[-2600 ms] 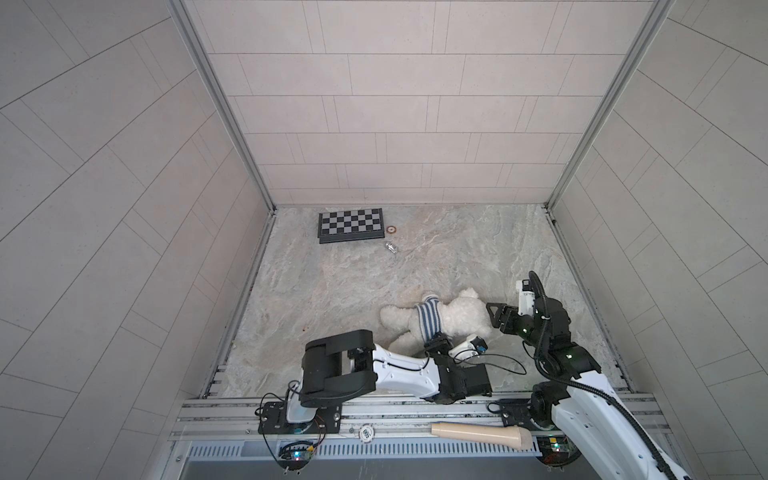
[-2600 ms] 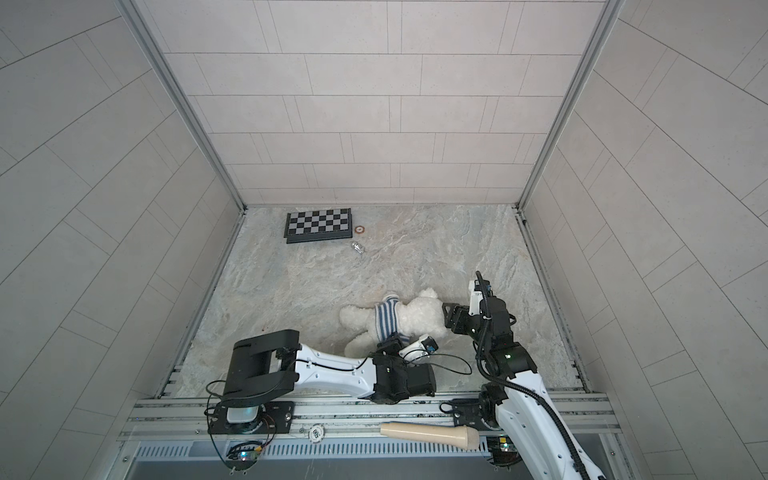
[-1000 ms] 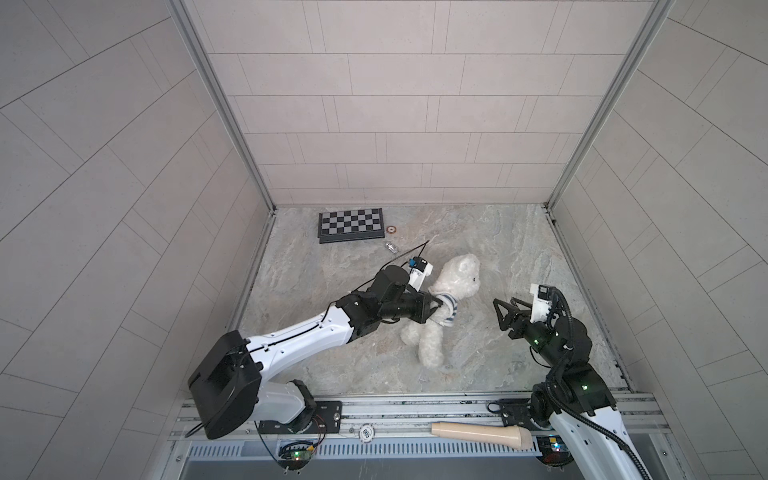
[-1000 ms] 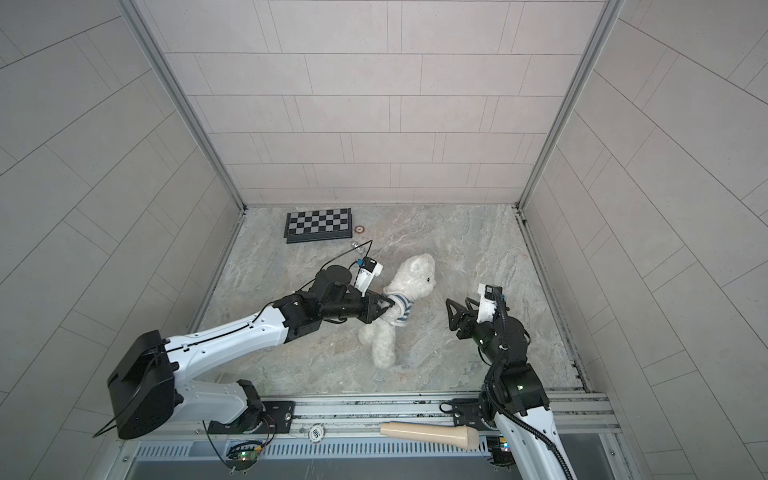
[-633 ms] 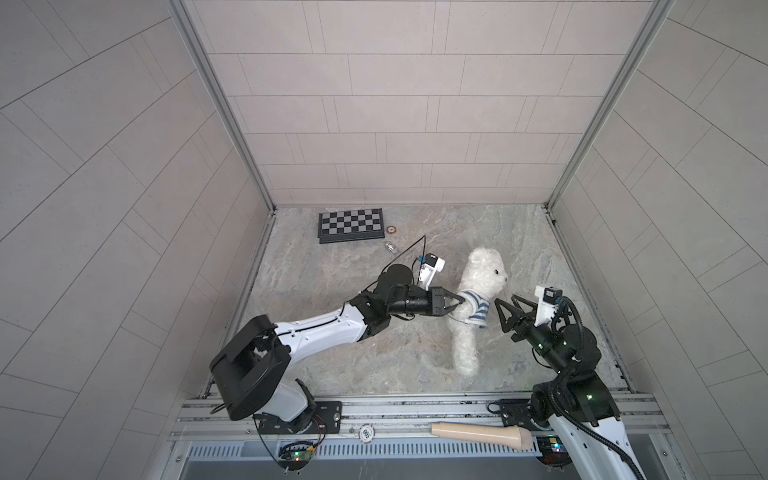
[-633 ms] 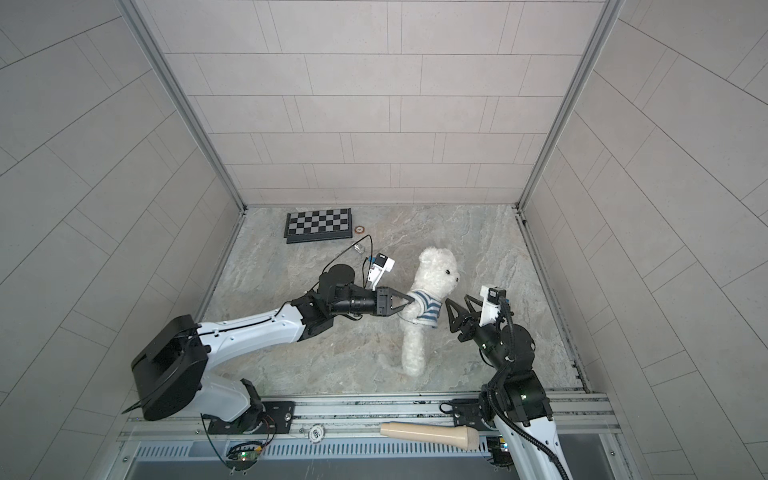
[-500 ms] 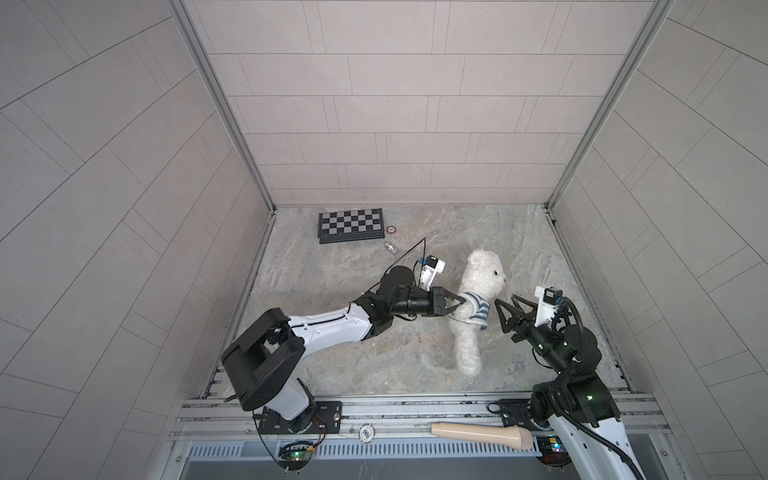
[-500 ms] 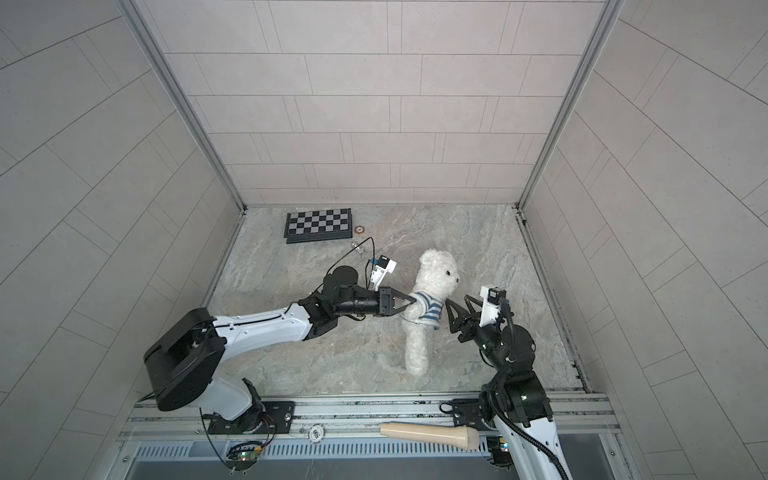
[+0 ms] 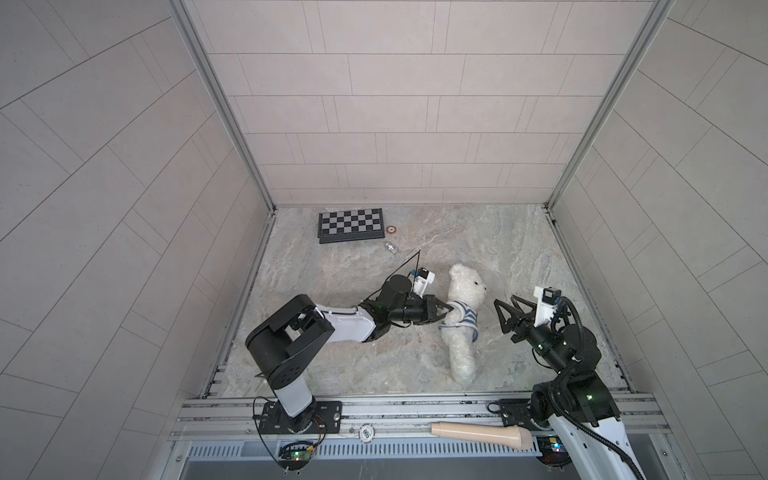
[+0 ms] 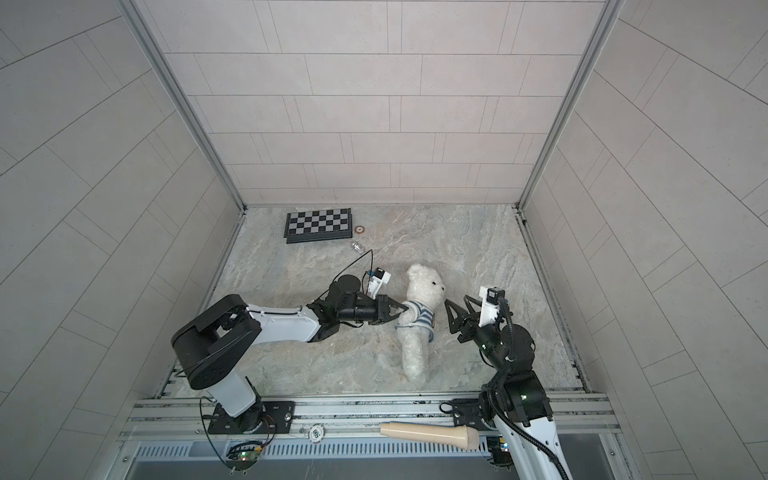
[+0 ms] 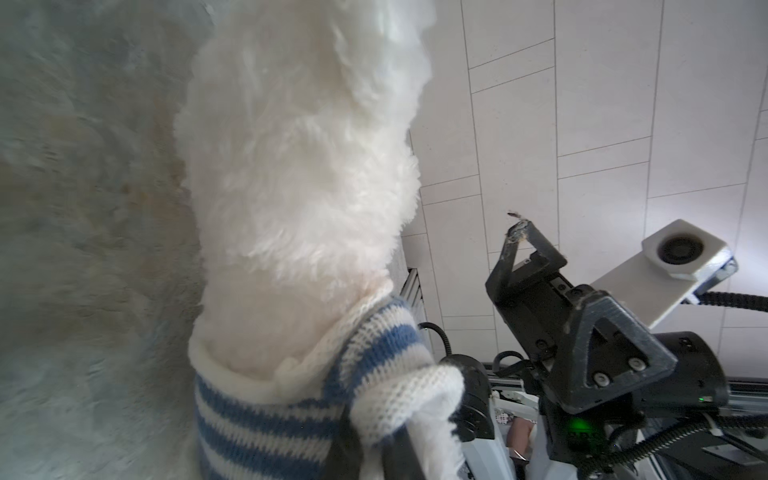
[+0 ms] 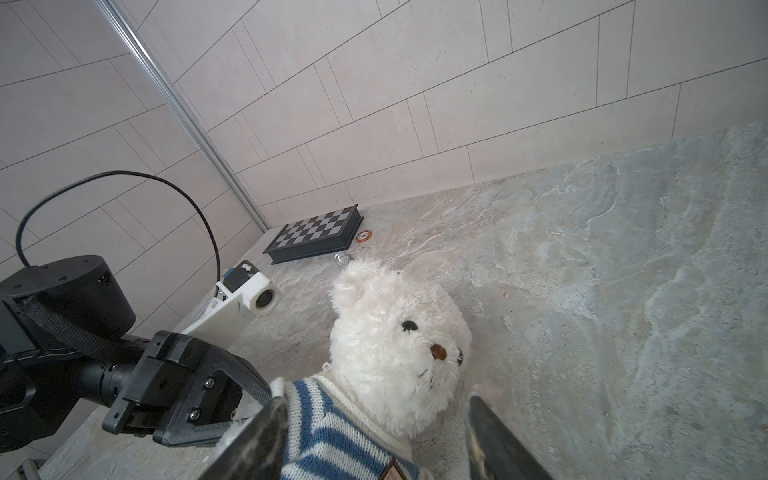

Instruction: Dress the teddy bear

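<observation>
The teddy bear (image 9: 461,299) was right of the middle of the marble-patterned tabletop (image 9: 519,249), between the two grippers, with its head toward the far wall and its legs trailing toward the near edge. It wore a blue-and-white striped sweater (image 9: 462,319) around its chest, while its lower body and legs were bare white fur. The left gripper (image 9: 448,310) reached in from the left with its jaws closed on the knitted fabric at the bear's shoulder; in the left wrist view a white sleeve cuff of the sweater (image 11: 266,415) bunched at the fingers. The right gripper (image 9: 505,300) hung just right of the bear with its jaws spread wide, holding nothing and apart from the toy in both top views. A chessboard (image 9: 350,224) lay by the far wall, left of centre, with a small orange disc (image 9: 391,229) just beside its right end.
</observation>
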